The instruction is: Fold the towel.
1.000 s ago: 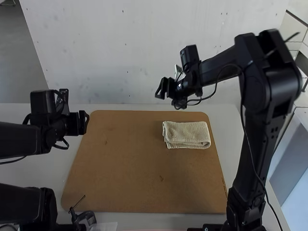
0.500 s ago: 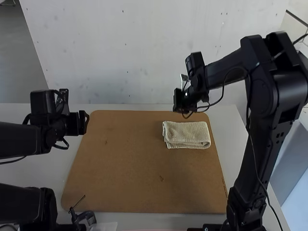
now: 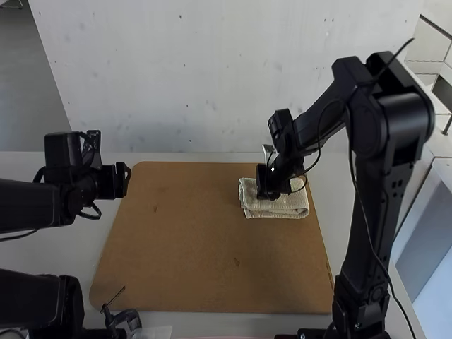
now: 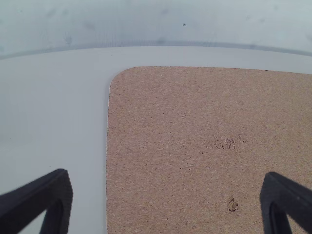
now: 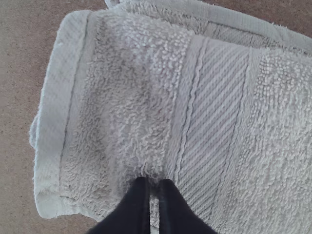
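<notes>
My left gripper (image 3: pixel 123 180) is beside the board's left edge in the high view. In the left wrist view, the fingers of my left gripper (image 4: pixel 166 176) stand wide apart with only board and table beyond them. My right gripper (image 3: pixel 268 193) is over the left half of the beige towel (image 3: pixel 291 205), covering part of it. The towel lies folded in a compact rectangle at the board's back right. Seen from the right wrist, my right gripper (image 5: pixel 153 183) has its dark fingertips together over the towel (image 5: pixel 119 97), near its woven band. Whether the tips touch it, I cannot tell.
The brown board (image 3: pixel 191 247) covers the middle of the white table (image 3: pixel 335 185). A pale wall (image 3: pixel 198 78) rises behind the table. A small black clamp-like item (image 3: pixel 126 319) is at the board's front left edge.
My right gripper has come down from above the table's back edge, first moving right, and is now over the towel. My left arm and the towel have kept still.
</notes>
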You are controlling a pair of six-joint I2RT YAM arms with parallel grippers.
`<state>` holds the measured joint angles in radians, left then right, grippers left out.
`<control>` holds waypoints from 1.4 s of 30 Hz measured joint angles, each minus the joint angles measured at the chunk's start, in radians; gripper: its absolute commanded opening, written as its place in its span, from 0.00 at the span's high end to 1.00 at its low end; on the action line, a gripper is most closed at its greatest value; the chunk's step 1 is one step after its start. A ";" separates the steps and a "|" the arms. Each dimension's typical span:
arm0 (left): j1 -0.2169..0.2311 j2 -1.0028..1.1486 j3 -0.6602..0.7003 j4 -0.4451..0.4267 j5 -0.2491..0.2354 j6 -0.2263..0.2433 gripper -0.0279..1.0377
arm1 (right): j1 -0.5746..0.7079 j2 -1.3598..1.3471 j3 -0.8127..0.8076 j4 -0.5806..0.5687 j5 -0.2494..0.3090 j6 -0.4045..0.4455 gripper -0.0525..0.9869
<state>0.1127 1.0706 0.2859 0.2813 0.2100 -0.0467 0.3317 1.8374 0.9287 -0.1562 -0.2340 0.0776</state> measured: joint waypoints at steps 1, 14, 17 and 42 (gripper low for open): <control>0.000 0.000 0.000 0.000 0.000 0.000 0.18 | 0.002 0.018 -0.002 0.014 0.000 0.000 0.93; 0.000 0.000 0.000 0.000 0.000 0.000 0.18 | 0.026 0.041 0.013 0.034 -0.001 0.021 0.93; 0.000 0.000 0.000 0.000 0.000 0.000 0.18 | 0.026 -0.001 0.026 0.021 -0.002 0.027 0.93; 0.000 -0.196 0.001 -0.035 -0.008 0.000 0.18 | -0.269 -0.550 0.037 0.192 0.084 0.007 0.67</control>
<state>0.1127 0.8745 0.2871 0.2459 0.2020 -0.0467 0.0628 1.2869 0.9657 0.0353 -0.1501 0.0849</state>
